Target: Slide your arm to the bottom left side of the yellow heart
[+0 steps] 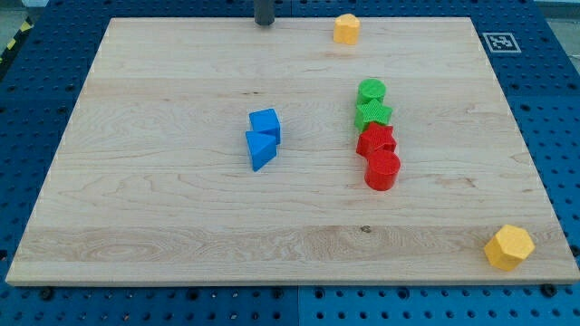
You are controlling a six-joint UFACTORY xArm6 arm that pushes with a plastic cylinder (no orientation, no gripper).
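Note:
The yellow heart (345, 29) lies near the view's top edge of the wooden board (163, 226), right of centre. My tip (264, 24) rests on the board at the view's top. It is well to the left of the yellow heart, at about the same height, and apart from it. Only the rod's lower end shows; the rest is cut off by the frame.
A blue cube (265, 123) and a blue triangle (259, 149) touch near the middle. A column stands right of centre: green round block (371, 91), green star (372, 113), red star (375, 140), red cylinder (381, 169). A yellow hexagon (508, 246) sits at the bottom right corner.

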